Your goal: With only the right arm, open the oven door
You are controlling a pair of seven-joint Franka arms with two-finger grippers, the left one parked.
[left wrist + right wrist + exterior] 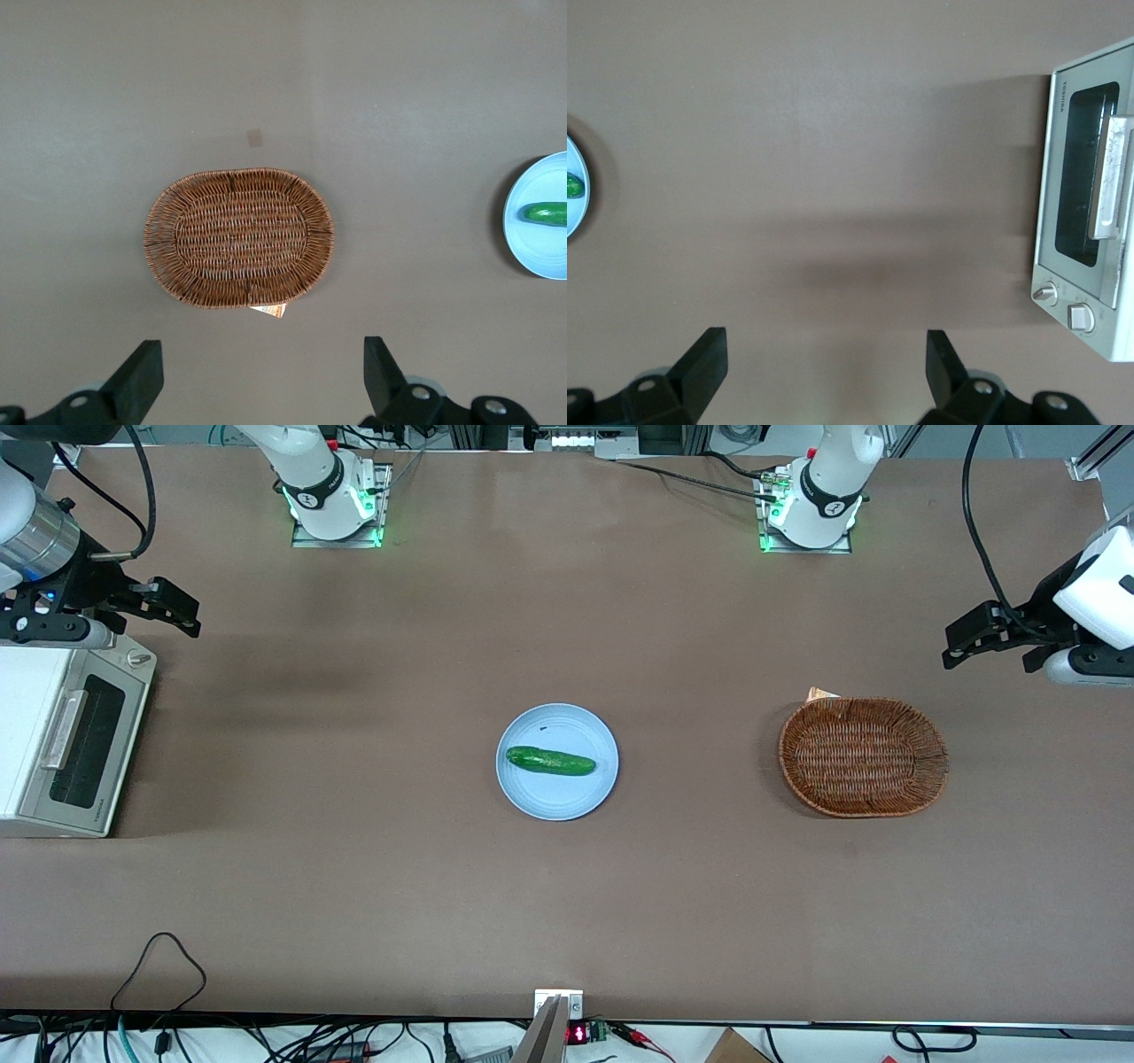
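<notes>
1. Brown matting covers the table (567,602), with cables trailing along the edge nearest the front camera.
2. At the working arm's end of the table sits the white oven (35,735), its top facing up and its front turned toward the middle of the table.
3. The door (84,746) is closed flat against the oven's front; the dark window fills most of it, and the silver handle (62,731) runs along its upper edge. From the right wrist camera the door (1076,208) and handle (1109,181) show too, with two knobs (1063,305) beside the window.
4. The right arm (35,540) reaches in over the oven, silver wrist ring and small blue light showing, forearm angled down from the corner.
5. Its gripper (173,609) hangs above the table just off the oven's knob end, clear of the door and handle, touching nothing.
6. The jaws stand well apart, fingers (700,363) black and pointing over bare mat.
7. Mid-table a blue plate (532,797) holds a cucumber (550,761).
8. Toward the parked arm's end lies a wicker basket (863,756).
</notes>
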